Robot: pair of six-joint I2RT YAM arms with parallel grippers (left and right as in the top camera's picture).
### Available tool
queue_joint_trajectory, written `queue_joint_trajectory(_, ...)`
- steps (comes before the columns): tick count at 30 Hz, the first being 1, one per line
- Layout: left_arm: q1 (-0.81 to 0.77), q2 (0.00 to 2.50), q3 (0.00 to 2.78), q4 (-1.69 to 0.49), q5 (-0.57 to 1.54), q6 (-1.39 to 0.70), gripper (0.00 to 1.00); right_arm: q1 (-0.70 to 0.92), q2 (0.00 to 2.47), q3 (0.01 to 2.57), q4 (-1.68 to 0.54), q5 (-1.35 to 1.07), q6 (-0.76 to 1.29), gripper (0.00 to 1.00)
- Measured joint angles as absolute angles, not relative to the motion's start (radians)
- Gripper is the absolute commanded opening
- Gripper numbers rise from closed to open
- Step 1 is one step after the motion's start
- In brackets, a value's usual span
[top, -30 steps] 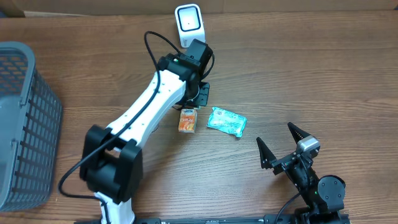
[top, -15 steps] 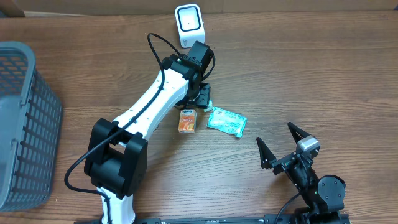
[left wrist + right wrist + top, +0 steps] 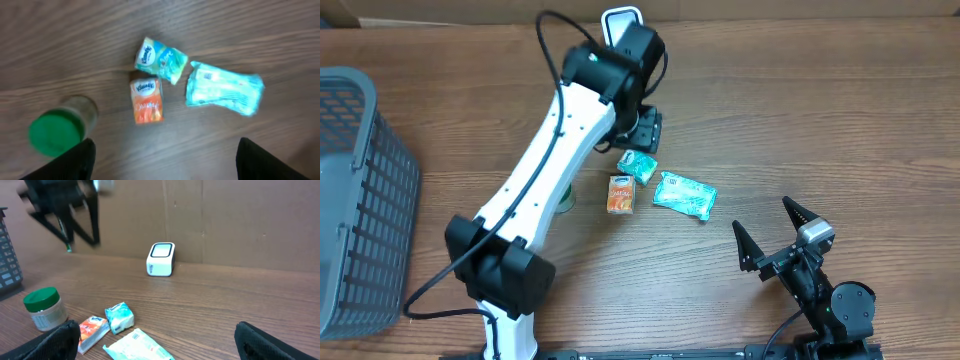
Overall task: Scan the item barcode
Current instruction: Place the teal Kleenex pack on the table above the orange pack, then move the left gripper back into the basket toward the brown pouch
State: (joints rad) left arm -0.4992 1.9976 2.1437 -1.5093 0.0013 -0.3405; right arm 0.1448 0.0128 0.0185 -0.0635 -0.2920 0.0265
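A small teal tissue pack [image 3: 638, 165] [image 3: 160, 59] [image 3: 120, 317] lies on the table, touching the corner of an orange tissue pack [image 3: 621, 193] [image 3: 147, 100] [image 3: 92, 330]. A flat teal wipes packet [image 3: 684, 194] [image 3: 225, 92] [image 3: 137, 347] lies to their right. My left gripper [image 3: 642, 130] [image 3: 165, 167] hovers open above the packs, nothing between its fingers. The white scanner [image 3: 620, 18] [image 3: 161, 259] stands at the back, partly hidden by the left arm in the overhead view. My right gripper [image 3: 775, 235] [image 3: 155, 347] rests open at the front right, holding nothing.
A jar with a green lid [image 3: 566, 199] [image 3: 57, 131] [image 3: 44, 309] stands left of the orange pack, half under the left arm. A grey mesh basket [image 3: 360, 200] fills the far left. A cardboard wall [image 3: 225, 220] backs the table.
My left gripper has opened and let go of the small teal tissue pack, which now lies beside the orange pack. The left arm has lifted back toward the scanner. The right arm is still.
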Motion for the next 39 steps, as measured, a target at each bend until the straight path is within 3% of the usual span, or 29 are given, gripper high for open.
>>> queue_joint_trajectory(3, -0.488, 1.998, 2.315, -1.621, -0.002, -0.336, 0.77, 0.145, 0.013, 0.019, -0.064, -0.292, 0.027, 1.0)
queue_joint_trajectory(4, -0.481, 1.998, 2.37, -1.651, -0.002, -0.333, 0.91, 0.145, 0.013, 0.019, -0.063, -0.292, 0.027, 1.0)
queue_joint_trajectory(10, -0.415, 1.945, 2.542, -1.682, 0.008, -0.299, 1.0, 0.145, 0.013, 0.019, -0.063, -0.292, 0.027, 1.0)
queue_joint_trajectory(18, -0.174, 1.726, 2.547, -1.684, 0.014, -0.273, 1.0, 0.145, 0.013, 0.019, -0.063, -0.292, 0.027, 1.0)
queue_joint_trajectory(28, 0.268, 1.471, 2.476, -1.686, -0.052, -0.247, 1.0, 0.145, 0.013, 0.019, -0.063, -0.292, 0.027, 1.0)
queue_joint_trajectory(39, 0.575, 1.541, 2.227, -1.668, -0.094, -0.264, 1.0, 0.145, 0.013, 0.019, -0.064, -0.292, 0.027, 1.0)
